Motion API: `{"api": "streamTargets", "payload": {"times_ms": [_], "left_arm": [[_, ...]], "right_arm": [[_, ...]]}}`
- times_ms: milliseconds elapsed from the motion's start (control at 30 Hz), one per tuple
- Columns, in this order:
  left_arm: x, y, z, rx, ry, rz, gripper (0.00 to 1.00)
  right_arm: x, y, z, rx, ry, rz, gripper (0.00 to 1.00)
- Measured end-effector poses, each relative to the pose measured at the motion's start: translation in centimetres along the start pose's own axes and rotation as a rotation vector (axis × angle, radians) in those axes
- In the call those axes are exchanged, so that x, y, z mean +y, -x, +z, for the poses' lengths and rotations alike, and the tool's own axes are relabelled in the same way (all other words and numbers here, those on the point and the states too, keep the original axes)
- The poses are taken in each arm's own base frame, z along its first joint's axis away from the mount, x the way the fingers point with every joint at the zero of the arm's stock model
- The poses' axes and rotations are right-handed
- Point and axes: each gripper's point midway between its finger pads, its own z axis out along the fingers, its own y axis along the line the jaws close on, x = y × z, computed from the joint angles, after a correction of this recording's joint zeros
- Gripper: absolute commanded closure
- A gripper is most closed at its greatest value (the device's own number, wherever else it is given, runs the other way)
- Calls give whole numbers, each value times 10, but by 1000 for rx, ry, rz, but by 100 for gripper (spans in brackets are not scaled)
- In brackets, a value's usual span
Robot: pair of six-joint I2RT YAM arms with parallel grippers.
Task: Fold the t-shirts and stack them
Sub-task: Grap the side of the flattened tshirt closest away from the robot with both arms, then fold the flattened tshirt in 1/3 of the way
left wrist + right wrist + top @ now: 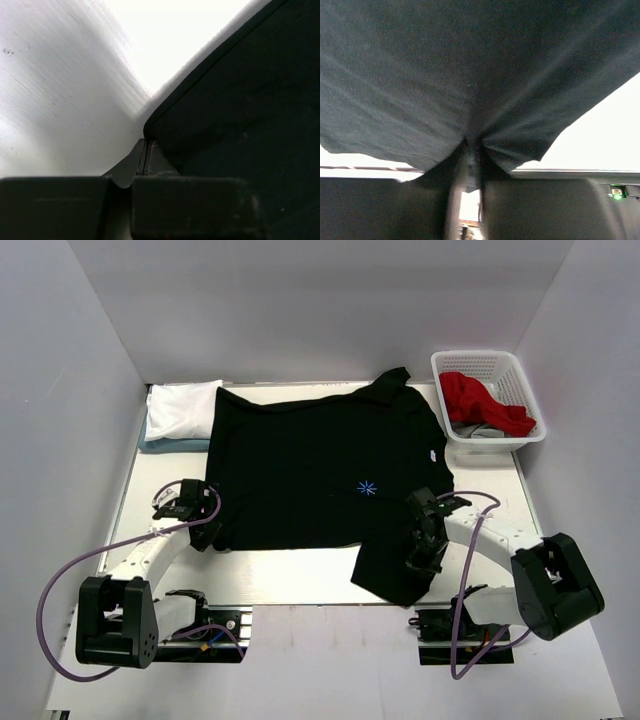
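Black t-shirt lies spread flat mid-desk, blue mark up, likely laid out for folding. Left hand is pinched fully closed on its near-left hem corner. Right hand is clamped on the near-right sleeve, with cloth puckering into the jaws. A grip at each near corner suggests a paired lift. Count: one unfolded shirt. Two folded at the far left, a white t-shirt atop a light blue-grey t-shirt, so the stack is begun. One mesh basket at the far right holds one red garment and one grey cloth.
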Motion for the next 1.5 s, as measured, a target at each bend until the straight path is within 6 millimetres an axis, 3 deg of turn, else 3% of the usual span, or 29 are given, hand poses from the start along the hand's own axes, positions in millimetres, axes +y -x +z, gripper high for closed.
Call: {"api": "streamTargets", "payload": {"times_ms": [33, 200, 367, 467, 700, 967, 1267, 1500], "left_arm": [[0, 0, 0, 0, -1, 0, 100], [2, -2, -2, 8, 7, 3, 100], [-3, 1, -9, 21, -4, 12, 100], [-16, 9, -18, 8, -43, 11, 100], [-49, 36, -42, -43, -149, 1, 100], [-93, 78, -54, -117, -184, -19, 100], [-137, 112, -32, -164, -165, -29, 100], [-177, 133, 3, -161, -135, -41, 100]], "right_arm": [[0, 1, 0, -1, -5, -1, 100], [4, 8, -1, -23, -10, -15, 100], [23, 36, -14, -128, 30, -44, 100], [37, 59, -33, -220, 58, -60, 100], [79, 124, -97, -472, 154, -67, 100], [99, 193, -124, -626, 176, -8, 100], [104, 270, -167, -814, 166, 62, 100], [105, 329, -158, -843, 129, 59, 100]]}}
